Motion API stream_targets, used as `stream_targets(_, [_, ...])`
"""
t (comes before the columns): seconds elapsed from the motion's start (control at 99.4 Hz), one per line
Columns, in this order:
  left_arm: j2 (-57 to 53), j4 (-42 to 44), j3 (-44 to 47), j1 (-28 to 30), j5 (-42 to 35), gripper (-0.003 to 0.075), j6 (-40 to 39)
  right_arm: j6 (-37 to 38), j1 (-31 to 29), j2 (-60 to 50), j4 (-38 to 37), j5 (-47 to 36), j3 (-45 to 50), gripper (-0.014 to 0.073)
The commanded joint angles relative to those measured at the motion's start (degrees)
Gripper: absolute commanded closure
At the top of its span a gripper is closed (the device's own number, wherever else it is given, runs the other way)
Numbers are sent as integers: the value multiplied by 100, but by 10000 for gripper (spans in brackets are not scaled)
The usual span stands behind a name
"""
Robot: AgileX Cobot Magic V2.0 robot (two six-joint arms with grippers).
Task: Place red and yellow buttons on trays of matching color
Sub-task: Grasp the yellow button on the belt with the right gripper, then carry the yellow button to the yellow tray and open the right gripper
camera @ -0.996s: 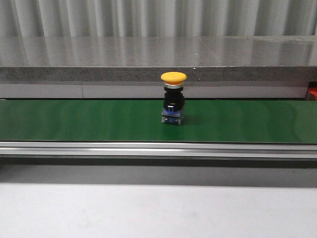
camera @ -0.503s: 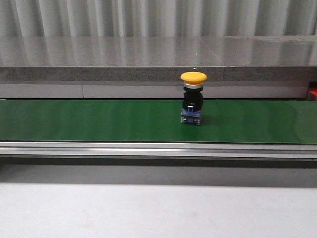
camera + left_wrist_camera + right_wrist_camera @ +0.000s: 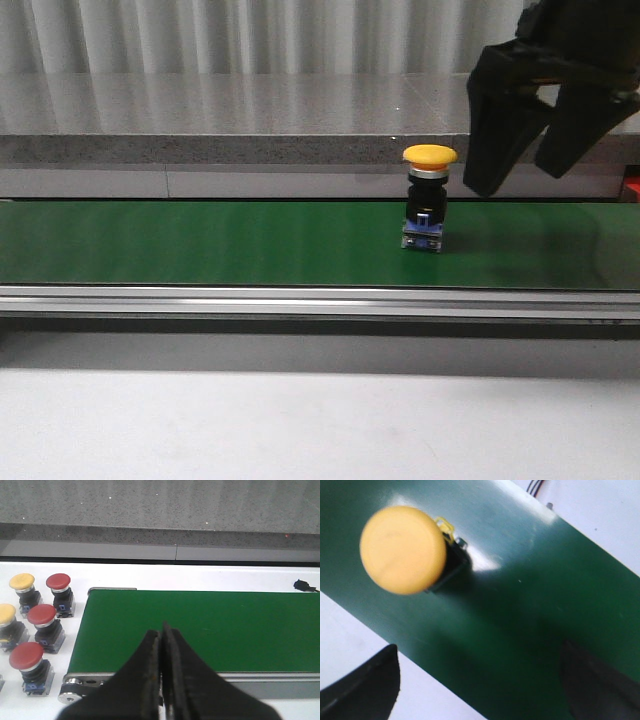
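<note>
A yellow button [image 3: 430, 156] with a black body and blue base stands upright on the green conveyor belt [image 3: 200, 245], right of centre. My right gripper [image 3: 520, 172] hangs open above and just right of it, touching nothing. In the right wrist view the yellow button [image 3: 403, 549] lies ahead of the open right gripper [image 3: 480, 682], outside its fingers. My left gripper [image 3: 161, 631] is shut and empty over the belt's end [image 3: 200, 630]. Beside that end stand red buttons [image 3: 41, 614] and yellow buttons [image 3: 22, 581]. The trays are out of view.
A grey stone ledge [image 3: 250, 130] runs behind the belt, and a metal rail [image 3: 300, 300] along its front. A small red sliver [image 3: 632, 188] shows at the far right edge. White table [image 3: 300, 430] lies in front.
The yellow button has travelled to the right along the belt. My right gripper has come into the front view from the upper right, open.
</note>
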Motion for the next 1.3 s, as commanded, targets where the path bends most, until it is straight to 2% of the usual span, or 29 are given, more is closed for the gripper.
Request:
stream_targets(0.0, [29, -85, -148, -60, -427, 739, -12, -72, 84, -142, 154, -347, -141, -42])
stream_targets(0.403, [29, -85, -148, -60, -427, 739, -12, -85, 140, 161, 387, -1139, -141, -28])
stream_targets(0.503, [29, -85, -148, -60, -427, 739, -12, -85, 140, 161, 387, -1242, -141, 88])
stream_targets(0.624, [29, -85, -148, -60, -427, 739, -12, -75, 133, 161, 387, -1048, -141, 333])
stream_targets(0.674, [29, -85, -148, -60, -427, 739, -12, -20, 127, 161, 387, -924, -141, 404])
stream_targets(0.725, [29, -85, -148, -60, -427, 739, -12, 36, 103, 147, 387, -824, -141, 435])
stream_targets(0.865, [29, -85, -148, -60, -427, 739, -12, 202, -96, -22, 382, -627, -199, 438])
stream_targets(1.057, [29, -85, -148, -60, -427, 739, -12, 383, -925, -603, 378, -315, -295, 438])
stream_targets(1.288, [29, -85, -148, -60, -427, 739, -12, 890, -2817, -922, 378, -280, -264, 440])
